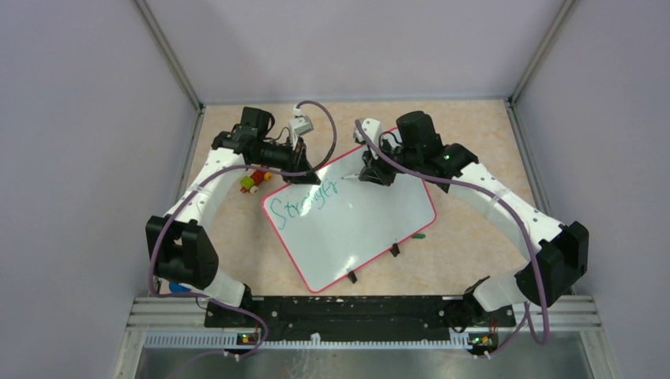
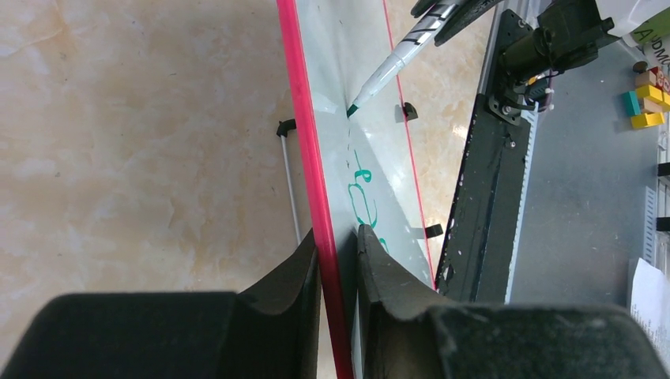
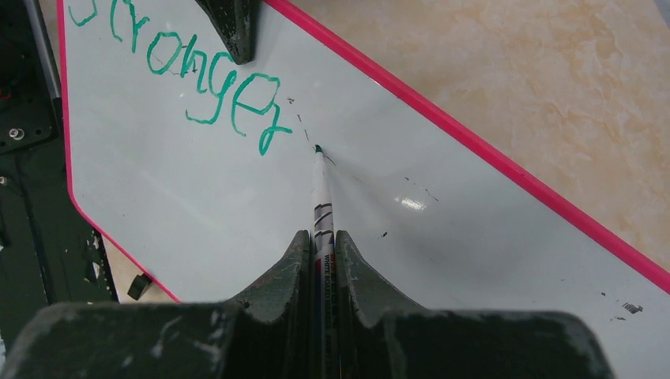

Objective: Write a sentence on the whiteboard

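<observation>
The whiteboard (image 1: 359,233) lies tilted on the tan table, its red-pink rim (image 2: 304,118) running up the left wrist view. The sentence (image 1: 304,203) reads "Stronger" in green (image 3: 197,71). My left gripper (image 2: 338,233) is shut on the whiteboard's far rim, one finger on each face (image 1: 303,175). My right gripper (image 3: 321,234) is shut on a white marker (image 3: 321,189). The marker's green tip (image 3: 318,148) sits at the board's surface just right of the last letter. From the left wrist view the marker (image 2: 391,67) slants down onto the board.
Small coloured toy blocks (image 1: 253,181) lie left of the board, close to the left arm. A green cap (image 1: 419,235) rests by the board's right edge. Black clips (image 1: 393,250) stick out from its near edge. A black base rail (image 1: 340,308) runs along the front, and walls close in both sides.
</observation>
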